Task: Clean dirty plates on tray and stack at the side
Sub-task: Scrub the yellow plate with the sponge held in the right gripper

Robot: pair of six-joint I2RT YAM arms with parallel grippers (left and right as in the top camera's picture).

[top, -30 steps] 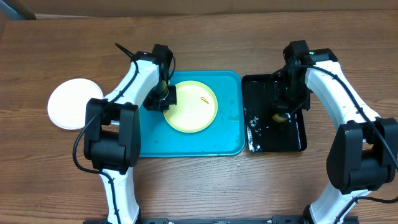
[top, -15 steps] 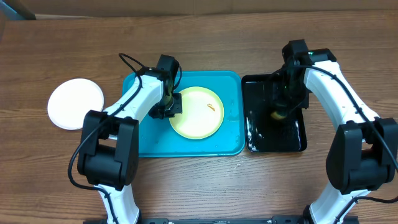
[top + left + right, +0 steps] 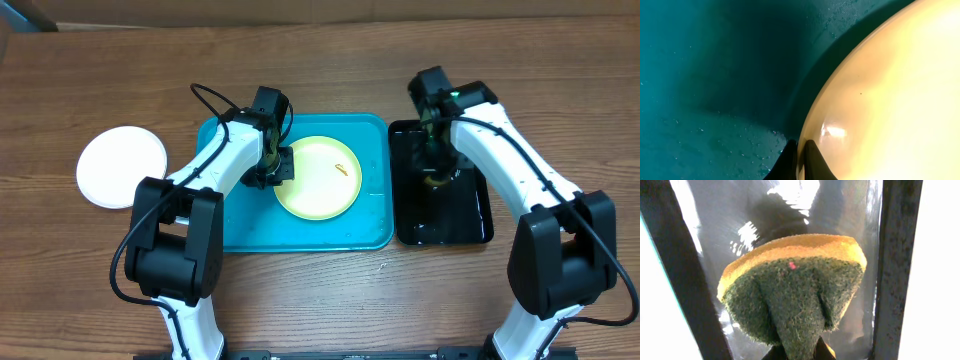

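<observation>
Now, the left gripper (image 3: 279, 168) is clenched on the rim of the yellow-green plate (image 3: 318, 188), mid-frame on the blue tray (image 3: 240, 222); the right gripper (image 3: 434, 177) (grasping the sponge (image 3: 790, 280) over the black tray (image 3: 470, 225)) should scrub the orange smear (image 3: 341, 168).

Brown wood-grain tbl (image 3: 560, 80), even light

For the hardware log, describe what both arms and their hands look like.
The left arm and right arm have white shells, black joints and loose black cables. A small green light shows by the right wrist. The left hand and right hand are black.
</observation>
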